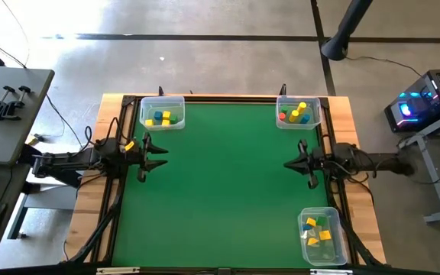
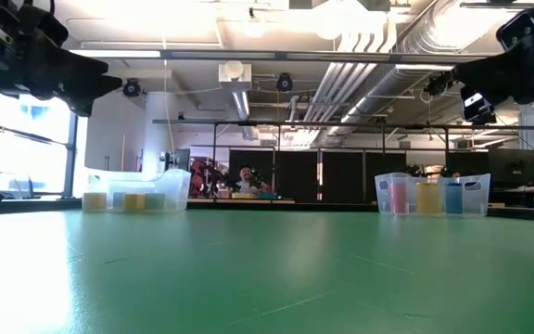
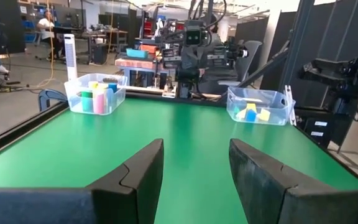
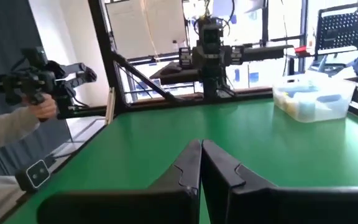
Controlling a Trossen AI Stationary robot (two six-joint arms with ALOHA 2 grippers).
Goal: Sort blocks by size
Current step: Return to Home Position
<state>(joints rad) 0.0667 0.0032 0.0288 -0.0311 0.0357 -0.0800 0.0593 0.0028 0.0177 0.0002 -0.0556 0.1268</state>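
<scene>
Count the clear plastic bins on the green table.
3: the top-left bin, the top-right bin and the bottom-right bin, placed as the high view shows them. None seems hidden.

No text or label is legible anywhere.

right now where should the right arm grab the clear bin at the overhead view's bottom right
Probably by the rim of the clear plastic bin, at the end free of coloured blocks: come from straight above, fingers straddling the wall. Its open top and thin wall suit a pinch.
</scene>
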